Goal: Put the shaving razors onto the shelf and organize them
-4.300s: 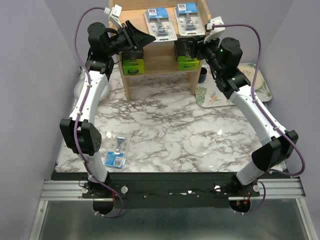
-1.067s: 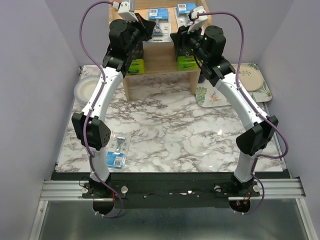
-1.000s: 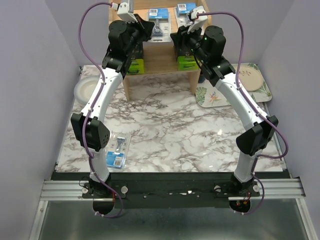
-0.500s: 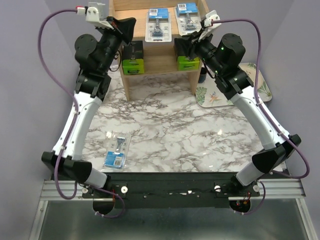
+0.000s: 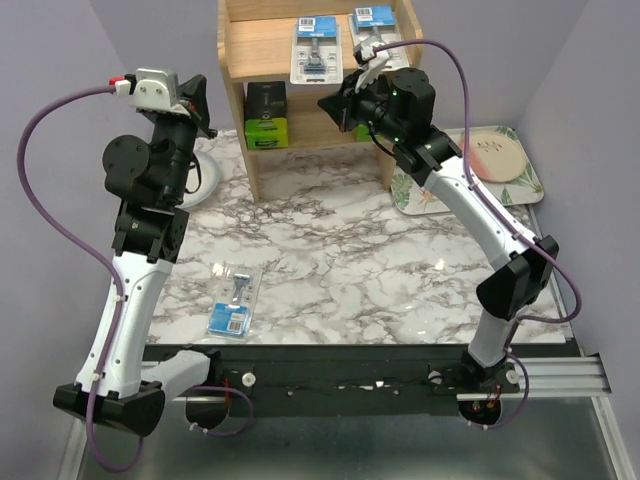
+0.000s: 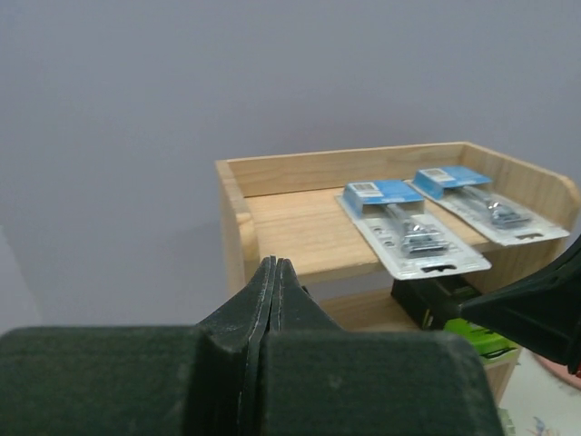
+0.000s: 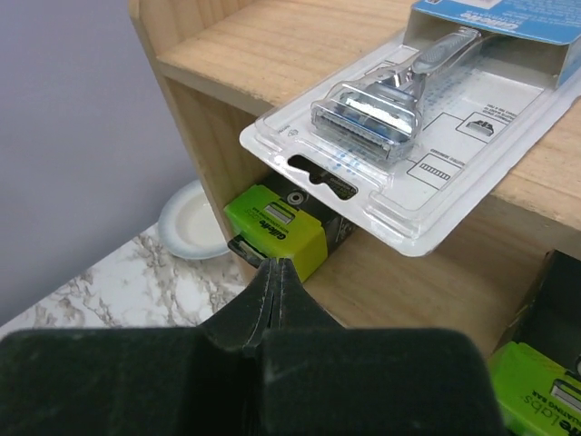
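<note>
The wooden shelf (image 5: 262, 45) stands at the back of the table. On its top tier lie two blister packs of shaving razors (image 5: 315, 50) (image 5: 372, 18). A black box with a lime-green end (image 5: 266, 115) sits on the lower tier, and a second one (image 7: 536, 372) sits to its right. A third blister pack (image 5: 234, 303) lies on the marble near the front left. My right gripper (image 5: 328, 103) is shut and holds nothing, just in front of the lower tier near the left box (image 7: 277, 227). My left gripper (image 5: 200, 105) is shut and holds nothing, left of the shelf and apart from it.
A white bowl (image 5: 208, 175) sits left of the shelf, partly behind my left arm. A floral tray (image 5: 425, 195) with a plate (image 5: 505, 150) lies at the right. Purple walls close in on both sides.
My left arm has pulled back from the shelf to the left and up. The right gripper has shut and swung left across the lower tier's front.
</note>
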### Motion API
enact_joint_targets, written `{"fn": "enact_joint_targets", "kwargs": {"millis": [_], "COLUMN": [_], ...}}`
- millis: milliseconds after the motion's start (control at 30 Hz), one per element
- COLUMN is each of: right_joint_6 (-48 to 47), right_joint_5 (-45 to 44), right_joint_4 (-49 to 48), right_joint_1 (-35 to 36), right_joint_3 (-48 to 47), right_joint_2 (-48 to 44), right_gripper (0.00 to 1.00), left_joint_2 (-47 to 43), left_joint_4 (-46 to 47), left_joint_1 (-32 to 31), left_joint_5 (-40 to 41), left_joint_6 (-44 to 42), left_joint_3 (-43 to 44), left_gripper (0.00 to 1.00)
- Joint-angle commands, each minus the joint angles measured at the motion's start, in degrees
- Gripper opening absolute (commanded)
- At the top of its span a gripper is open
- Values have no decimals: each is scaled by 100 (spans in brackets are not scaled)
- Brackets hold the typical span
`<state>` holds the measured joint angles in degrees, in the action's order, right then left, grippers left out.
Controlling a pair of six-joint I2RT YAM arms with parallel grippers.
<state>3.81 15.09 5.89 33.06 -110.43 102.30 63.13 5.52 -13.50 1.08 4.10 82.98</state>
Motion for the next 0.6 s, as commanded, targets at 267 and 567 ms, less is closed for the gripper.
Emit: {"fn": "enact_joint_targets", "kwargs": {"millis": [267,567], "right_joint_6": [436,410], "right_joint_5": [-191,-507], "right_joint_4": [70,0], "right_joint_1": [69,-10], "right_joint_3": [-1181,-1666], "right_joint_2": [756,1222], "right_gripper": [1,0], "left_joint_2": [-109,32], "left_joint_4": [-393,-482], "left_joint_1": [365,479], "left_joint_5": [314,182], "left_joint_6": [-103,118], "left_joint_3": [-177,34], "left_gripper": [0,0]}}
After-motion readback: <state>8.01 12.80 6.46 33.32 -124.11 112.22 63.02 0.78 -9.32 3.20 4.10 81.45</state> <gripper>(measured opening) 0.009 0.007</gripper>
